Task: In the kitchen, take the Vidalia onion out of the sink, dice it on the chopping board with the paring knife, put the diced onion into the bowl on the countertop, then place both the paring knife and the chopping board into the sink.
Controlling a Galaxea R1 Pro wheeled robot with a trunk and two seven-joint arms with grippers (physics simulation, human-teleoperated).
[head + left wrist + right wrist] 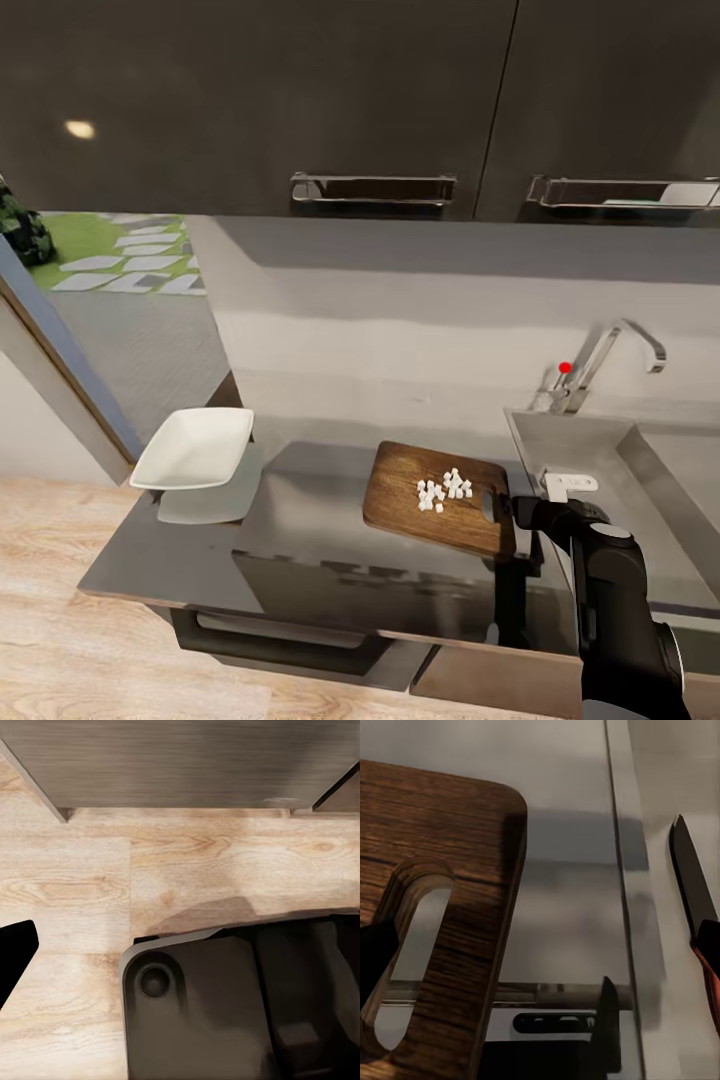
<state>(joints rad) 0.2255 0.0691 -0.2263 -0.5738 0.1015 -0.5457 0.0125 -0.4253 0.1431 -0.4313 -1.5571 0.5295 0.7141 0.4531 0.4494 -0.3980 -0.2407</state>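
On the countertop (300,520), toward its sink end: chopping board (440,497), dark wood, lying flat but skewed, slot handle nearest the sink (600,470).

Diced onion (445,487): small white cubes heaped on the board near the slot handle. Dicing judged complete; no whole onion visible in the basin.

Bowl (195,447): white, squarish, at the countertop's far left end, well apart from the board. Appears unfilled; transfer of the dice judged not yet done.

Paring knife (697,915): dark pointed blade and red handle seen in the right wrist view, lying on the steel surface just past the counter's edge line, apart from the board. Whether it rests on the drainboard or in the basin proper cannot be told.

Right gripper (527,512): at the board's slot end, one dark finger (375,960) beside the slot, a second finger (607,1020) out past the board's end, by the knife's handle. Jaws stand apart on either side of the board's end; whether they actually pinch it cannot be told.

Left gripper: a dark fingertip (15,952) over wooden floor (187,870) and the robot's base (225,1012); holds nothing evident, opening not determinable.

Remaining, as judged: dice into bowl; board into sink; knife placement to confirm.
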